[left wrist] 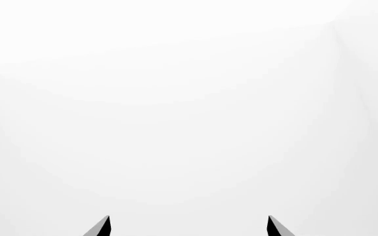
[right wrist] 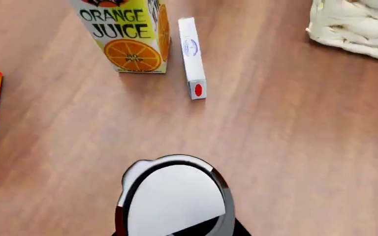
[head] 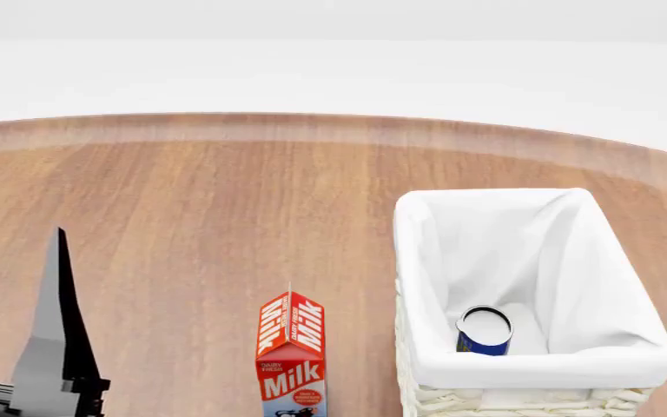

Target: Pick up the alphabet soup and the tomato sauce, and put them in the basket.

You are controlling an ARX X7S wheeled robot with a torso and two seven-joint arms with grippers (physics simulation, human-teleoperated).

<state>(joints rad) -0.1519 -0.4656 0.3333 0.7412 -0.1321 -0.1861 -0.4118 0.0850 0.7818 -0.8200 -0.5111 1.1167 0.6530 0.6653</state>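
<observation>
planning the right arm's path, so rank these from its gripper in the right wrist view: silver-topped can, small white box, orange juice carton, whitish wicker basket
1. Silver-topped can, closest by far.
2. Small white box, lying flat beyond it.
3. Orange juice carton, beside the box.
4. Whitish wicker basket, set apart.

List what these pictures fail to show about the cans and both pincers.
- Right wrist view: the tomato sauce shows mostly its lid; the label is nearly hidden and the picture's edge cuts it off.
- Right wrist view: the right pincer is a dark sliver by that can; open or shut is unclear.
- Head view: the basket lining hides the lower part of the alphabet soup.
- Left wrist view: blank white beyond the open left pincer.
</observation>
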